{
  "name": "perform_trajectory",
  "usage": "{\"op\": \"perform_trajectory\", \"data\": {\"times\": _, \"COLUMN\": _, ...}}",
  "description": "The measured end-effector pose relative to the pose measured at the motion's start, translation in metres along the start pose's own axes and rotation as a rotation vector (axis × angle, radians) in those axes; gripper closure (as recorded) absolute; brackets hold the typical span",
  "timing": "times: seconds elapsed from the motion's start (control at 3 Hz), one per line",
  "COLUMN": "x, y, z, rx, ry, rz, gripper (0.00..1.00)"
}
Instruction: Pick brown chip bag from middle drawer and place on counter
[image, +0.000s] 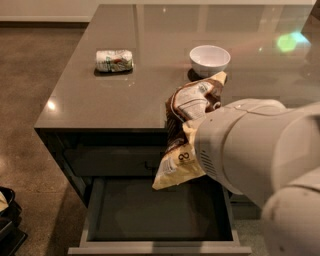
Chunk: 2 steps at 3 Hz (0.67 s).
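Note:
The brown chip bag (187, 112) hangs upright in the air at the counter's front edge, its pale top end over the counter (150, 65) and its pale lower end (175, 167) over the open middle drawer (155, 212). The drawer floor is bare. My gripper is hidden behind the large white arm housing (255, 150) at the bag's right side; its fingers do not show. The bag stays aloft against the arm.
A white bowl (210, 59) stands on the counter just behind the bag. A white-and-green can (114, 60) lies on its side at the counter's left. A dark object (7, 215) sits on the floor at lower left.

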<state>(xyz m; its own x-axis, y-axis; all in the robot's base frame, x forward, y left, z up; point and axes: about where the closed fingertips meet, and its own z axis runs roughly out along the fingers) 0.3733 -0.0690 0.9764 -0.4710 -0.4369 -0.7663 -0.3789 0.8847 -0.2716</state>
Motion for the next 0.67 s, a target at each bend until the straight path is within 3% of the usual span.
{"op": "perform_trajectory", "data": {"times": 0.33, "x": -0.002, "y": 0.011, "z": -0.001, "rx": -0.026, "ry": -0.024, "rz": 0.049, "gripper": 1.0}}
{"op": "perform_trajectory", "data": {"times": 0.67, "x": -0.011, "y": 0.012, "z": 0.025, "rx": -0.069, "ry": -0.053, "rz": 0.061, "gripper": 1.0}}
